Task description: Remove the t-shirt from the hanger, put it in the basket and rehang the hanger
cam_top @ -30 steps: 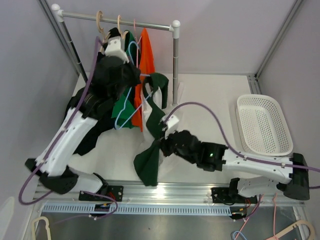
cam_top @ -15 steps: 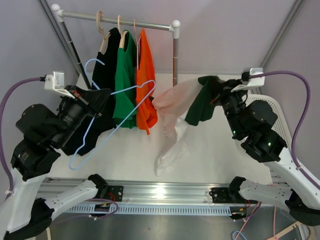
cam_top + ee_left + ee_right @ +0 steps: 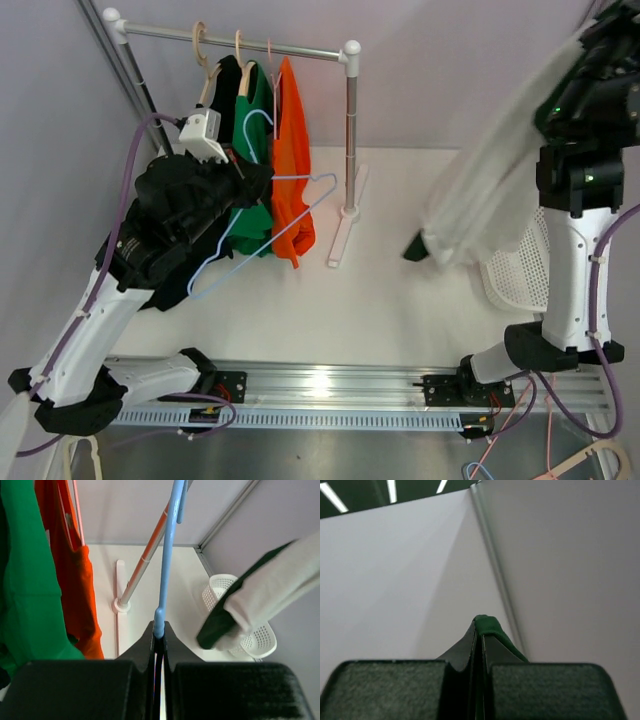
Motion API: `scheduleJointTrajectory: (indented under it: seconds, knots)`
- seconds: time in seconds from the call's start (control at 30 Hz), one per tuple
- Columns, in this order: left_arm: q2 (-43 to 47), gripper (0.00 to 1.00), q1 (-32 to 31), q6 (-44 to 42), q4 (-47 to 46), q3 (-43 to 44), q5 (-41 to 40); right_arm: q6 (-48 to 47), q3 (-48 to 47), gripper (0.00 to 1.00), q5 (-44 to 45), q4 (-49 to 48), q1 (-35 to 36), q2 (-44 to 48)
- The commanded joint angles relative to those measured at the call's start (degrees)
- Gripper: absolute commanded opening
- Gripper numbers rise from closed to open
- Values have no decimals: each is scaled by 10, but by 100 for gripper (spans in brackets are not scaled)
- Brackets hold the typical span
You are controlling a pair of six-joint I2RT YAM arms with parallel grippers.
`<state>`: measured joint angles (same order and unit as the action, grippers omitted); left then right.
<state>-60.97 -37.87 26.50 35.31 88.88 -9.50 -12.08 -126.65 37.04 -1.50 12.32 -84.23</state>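
T-shirt [image 3: 490,180] is off. My left gripper [image 3: 159,630] is pinched tight on the bare hanger [image 3: 168,555] by the rack [image 3: 300,47]. My right gripper [image 3: 479,627] clamps the shirt, which dangles high near the basket [image 3: 515,285]. Next, probably: lower it and let go.

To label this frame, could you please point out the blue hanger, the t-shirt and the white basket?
blue hanger [image 3: 167,565], left wrist view, middle of its straight wire.
t-shirt [image 3: 490,190], top external view, hanging pale fabric.
white basket [image 3: 512,288], top external view, mesh wall.
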Motion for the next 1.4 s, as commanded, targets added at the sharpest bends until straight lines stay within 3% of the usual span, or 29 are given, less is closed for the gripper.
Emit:
scheduleJointTrajectory:
  seconds: [0.0, 0.23, 0.33, 0.37, 0.5, 0.53, 0.6, 0.63, 0.8, 1.0, 1.17, 1.37]
  knots:
    - [-24, 1, -2, -17, -34, 45, -18, 28, -90, 0, -5, 48, -68, -20]
    - [-82, 1, 9, -30, -40, 101, -32, 129, -56, 0, -10, 160, -168, -2]
    - [-93, 1, 22, -34, -59, 93, -40, 223, 108, 0, 4, 178, -197, 81]
    - [-93, 1, 25, -36, -66, 86, -41, 248, 218, 0, 10, 177, -204, 105]
    - [-107, 1, 37, -51, -93, 77, -48, 366, 394, 0, 2, 239, -252, 160]
    - [-114, 1, 38, -62, -94, 79, -58, 400, 403, 23, -33, 267, -278, 144]
    - [-118, 1, 38, -76, -110, 82, -65, 420, 398, 86, -76, 334, -296, 116]
    - [-117, 1, 38, -93, -124, 72, -67, 425, 388, 99, -89, 354, -302, 102]
    - [-116, 1, 38, -155, -225, 45, -36, 384, 374, 100, -170, 316, -296, 135]
    - [-198, 1, 38, -176, -225, 123, -59, 332, 351, 99, -278, 316, -260, 202]
    - [-232, 1, 38, -182, -295, 110, -78, 320, 437, 99, -352, 251, -246, 301]
    - [-303, 1, 37, -182, -289, 178, -99, 314, 451, 99, -391, 266, -244, 335]
